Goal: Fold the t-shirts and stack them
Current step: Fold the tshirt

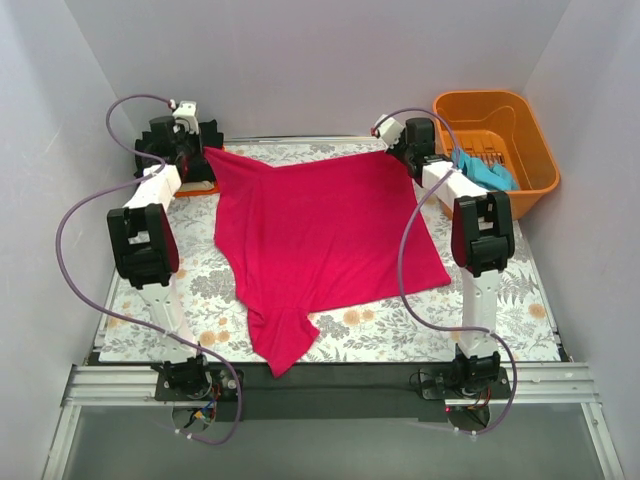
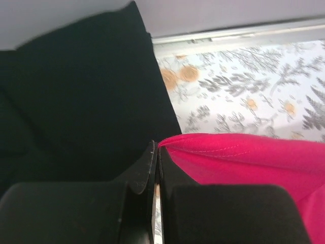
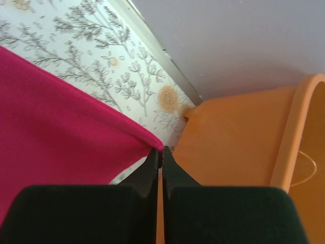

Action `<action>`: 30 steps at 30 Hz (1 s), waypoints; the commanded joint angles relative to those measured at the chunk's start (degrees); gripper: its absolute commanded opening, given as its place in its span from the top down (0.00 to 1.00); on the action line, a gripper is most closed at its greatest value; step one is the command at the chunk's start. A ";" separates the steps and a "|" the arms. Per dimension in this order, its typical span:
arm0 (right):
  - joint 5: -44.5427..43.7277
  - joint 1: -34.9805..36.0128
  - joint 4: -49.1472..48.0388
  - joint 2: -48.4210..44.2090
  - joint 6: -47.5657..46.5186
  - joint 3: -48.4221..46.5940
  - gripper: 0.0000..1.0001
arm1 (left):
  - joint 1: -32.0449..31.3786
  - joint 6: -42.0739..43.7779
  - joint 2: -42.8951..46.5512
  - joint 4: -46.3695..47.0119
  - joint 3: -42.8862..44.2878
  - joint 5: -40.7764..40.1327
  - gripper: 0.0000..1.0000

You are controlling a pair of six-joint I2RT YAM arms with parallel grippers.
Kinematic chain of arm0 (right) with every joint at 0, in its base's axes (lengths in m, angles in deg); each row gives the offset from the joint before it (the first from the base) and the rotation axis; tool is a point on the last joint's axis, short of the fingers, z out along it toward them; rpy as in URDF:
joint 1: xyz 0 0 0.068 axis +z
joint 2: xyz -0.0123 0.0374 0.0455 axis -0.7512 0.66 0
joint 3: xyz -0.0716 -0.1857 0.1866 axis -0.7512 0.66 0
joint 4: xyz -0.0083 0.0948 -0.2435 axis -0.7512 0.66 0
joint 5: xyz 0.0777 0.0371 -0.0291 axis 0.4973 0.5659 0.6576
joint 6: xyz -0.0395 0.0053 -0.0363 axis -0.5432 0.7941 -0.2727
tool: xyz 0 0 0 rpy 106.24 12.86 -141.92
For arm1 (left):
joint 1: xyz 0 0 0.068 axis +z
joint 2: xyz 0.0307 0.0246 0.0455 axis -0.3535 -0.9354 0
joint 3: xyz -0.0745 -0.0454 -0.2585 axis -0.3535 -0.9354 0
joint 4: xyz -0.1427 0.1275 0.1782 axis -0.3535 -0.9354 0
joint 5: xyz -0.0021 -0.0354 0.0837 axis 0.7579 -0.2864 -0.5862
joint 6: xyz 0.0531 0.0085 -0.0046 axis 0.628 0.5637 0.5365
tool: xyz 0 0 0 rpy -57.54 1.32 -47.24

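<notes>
**1. Magenta t-shirt (image 1: 320, 235), near end.** A narrow flap, probably a sleeve, trails toward my bases at the near edge of the table (image 1: 520, 300). It lies slack and bunched. I judge it unhandled, since both my grips are at the far end.

**2. Same shirt, body.** It is spread nearly flat across the middle of the floral cover. The right edge runs straight and the left edge runs on a diagonal. I take the flatness to come from the pull I keep on the far hem.

**3. Left gripper (image 2: 156, 147).** The jaws are closed on the shirt's far-left corner, with hem stitching showing just past the tips. I hold it well above the table so the cloth draws taut.

**4. Right gripper (image 3: 161, 151).** The jaws are closed on the far-right corner, just beside the basket's outer wall. It is set opposite the left so the hem is stretched between the two.

**5. Black t-shirt (image 2: 76, 101).** It lies folded under and beyond my left fingers, at the far-left corner. I take this to be where the stack goes.

**6. Orange basket (image 1: 495, 112).** It sits at the far right, holding the teal t-shirt (image 1: 485, 172), which is crumpled and waiting its turn.

**Status.** This is the spreading step, and no fold has yet been made in the magenta shirt.
</notes>
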 commanded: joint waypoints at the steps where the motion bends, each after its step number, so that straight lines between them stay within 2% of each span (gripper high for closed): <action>1: -6.08 -0.97 -5.04 2.11 -1.89 -5.59 0.99 | -2.35 3.75 0.61 -2.64 5.56 -10.43 1.00; 5: -5.92 -0.89 -4.96 3.44 -2.60 -7.63 0.99 | -3.94 3.50 1.40 -3.44 4.69 -11.87 1.00; 11: -1.09 -1.42 -3.20 -0.24 -5.06 -3.08 0.99 | -4.65 2.18 4.74 -8.09 2.23 -5.81 1.00; 19: 5.05 -2.47 -0.48 -8.33 -6.56 6.60 0.99 | -4.74 4.02 16.42 -13.97 -9.36 2.72 1.00; 24: 7.53 -3.35 0.75 -14.30 -8.58 12.58 0.99 | -4.83 6.56 24.68 -19.78 -15.26 10.79 1.00; 25: 9.88 -3.70 2.23 -15.01 -10.06 14.76 0.99 | -4.74 7.18 25.39 -21.96 -16.14 11.59 1.00; 30: 10.43 -4.23 3.56 -15.46 -13.06 19.08 0.99 | -5.35 10.70 27.33 -25.67 -23.78 14.15 1.00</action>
